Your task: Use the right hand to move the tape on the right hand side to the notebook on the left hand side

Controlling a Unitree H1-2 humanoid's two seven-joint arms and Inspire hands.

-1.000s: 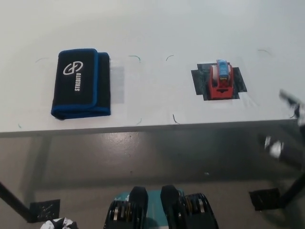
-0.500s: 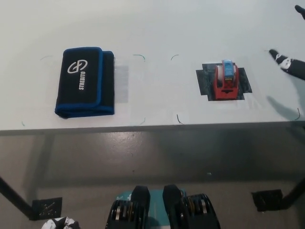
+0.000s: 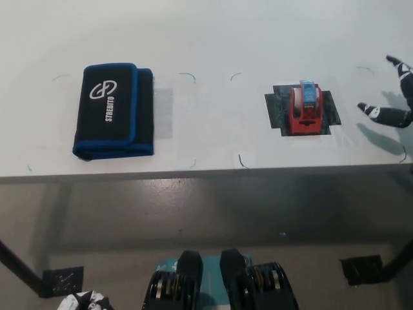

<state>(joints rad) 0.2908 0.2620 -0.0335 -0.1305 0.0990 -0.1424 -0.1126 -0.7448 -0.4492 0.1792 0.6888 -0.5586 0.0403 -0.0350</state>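
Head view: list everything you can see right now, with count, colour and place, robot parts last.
Notebook: one, black with blue edging and a white logo, on the table's left side.
Tape dispenser: one, red with a blue top, on the table's right side.
Black patch: one, flat under the tape dispenser.
Table: one, white, filling the upper half; thin corner marks drawn on it.
Floor markers: two dark squares, lower left and lower right.
Right hand: black, at the right edge over the table, fingers apart, holding nothing.
Left hand: white, only a bit showing at the bottom left.
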